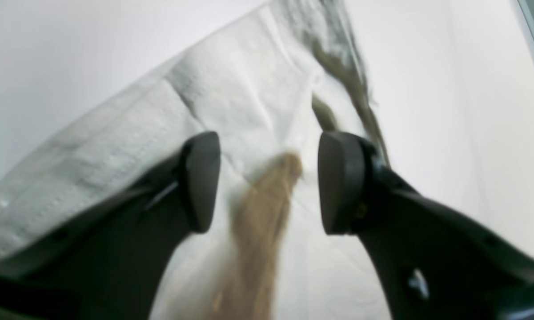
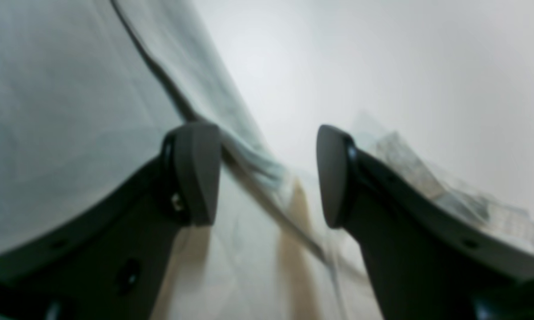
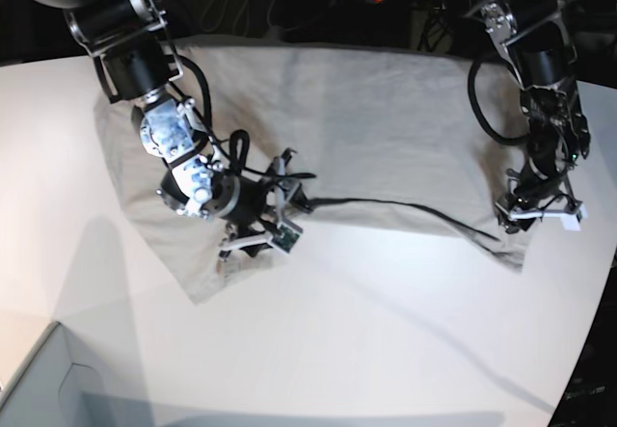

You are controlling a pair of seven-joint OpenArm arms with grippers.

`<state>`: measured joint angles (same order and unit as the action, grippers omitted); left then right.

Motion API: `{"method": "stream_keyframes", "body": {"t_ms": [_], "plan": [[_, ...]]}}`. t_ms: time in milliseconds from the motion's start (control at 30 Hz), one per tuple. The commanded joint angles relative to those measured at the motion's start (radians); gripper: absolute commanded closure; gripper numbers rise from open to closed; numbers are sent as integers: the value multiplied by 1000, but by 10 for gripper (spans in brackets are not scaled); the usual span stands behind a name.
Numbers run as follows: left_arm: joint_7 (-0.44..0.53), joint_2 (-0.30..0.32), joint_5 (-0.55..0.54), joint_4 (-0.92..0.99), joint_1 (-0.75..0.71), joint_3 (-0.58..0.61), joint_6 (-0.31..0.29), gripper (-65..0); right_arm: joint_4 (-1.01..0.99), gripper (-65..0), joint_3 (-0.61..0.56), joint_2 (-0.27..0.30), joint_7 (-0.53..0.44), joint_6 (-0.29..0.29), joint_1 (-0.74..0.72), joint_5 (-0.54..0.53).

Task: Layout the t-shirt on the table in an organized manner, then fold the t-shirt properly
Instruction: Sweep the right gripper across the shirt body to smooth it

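Obs.: the t-shirt [image 3: 357, 128] lies spread on the table [image 3: 386, 350], occupying the far half, its long axis running 9-to-3 o'clock across the base view. The near edge is folded over and slopes from the left side toward 4 o'clock, ending in a corner under the left arm.

Right gripper [image 3: 280, 217] sits at about 8 o'clock from the shirt's centre, low over the near edge. In the right wrist view its jaws stand apart with nothing between the pads; a hem line of the cloth [image 2: 249, 164] runs diagonally through the gap, from 11 toward 5 o'clock, cloth mostly on the 9 o'clock side and bare table at 1 o'clock.

Left gripper [image 3: 540, 213] sits at about 4 o'clock from the shirt's centre, over the near right corner. Left wrist view: jaws spread, empty; fabric [image 1: 231, 89] lies ahead at 12 o'clock and beneath, with a dark fold running from 12 down toward the 3 o'clock pad.

Judgement: each arm is nearest its own end of the near edge, so the next grasp probably turns on that edge passing between both pairs of pads. Views are blurred; contact with the cloth cannot be told.
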<state>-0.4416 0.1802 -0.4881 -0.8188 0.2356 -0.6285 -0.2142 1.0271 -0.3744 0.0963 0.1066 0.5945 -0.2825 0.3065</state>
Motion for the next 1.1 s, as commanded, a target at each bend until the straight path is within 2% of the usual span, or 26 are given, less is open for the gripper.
{"method": "stream_keyframes", "body": {"t_ms": [0,200,300,433,600,867,933,967,1067], "plan": [[-20,8,6,-3,9,0,3,-346,0,-344,4,1,-20,-5,-31,-8],[-20,8,6,-3,9,0,3,-346,-132,-341,-19,-30,-20,-5,-99,-8],[-20,8,6,-3,8,0,3,-346,-138,-311,-19,-31,-20,-5,-105,-8],[-13,8,6,-3,-2,0,3,-346,-138,-210,-19,-31,-20,-5,-119,-8],[-13,8,6,-3,-5,0,3,-346,-139,0,-16,-28,-20,-5,-123,-8],[-13,11,6,-3,-5,0,3,-346,-139,0,18,-28,-11,-11,-148,-8],[-13,11,6,-3,-5,0,3,-346,-139,-10,53,-31,-11,-63,-151,-8],[-13,11,6,-3,-5,0,3,-346,-139,-35,71,-31,-11,-104,-157,-8],[-13,11,6,-3,-5,0,3,-346,-139,-151,101,-33,-11,-193,-160,-8]]}}
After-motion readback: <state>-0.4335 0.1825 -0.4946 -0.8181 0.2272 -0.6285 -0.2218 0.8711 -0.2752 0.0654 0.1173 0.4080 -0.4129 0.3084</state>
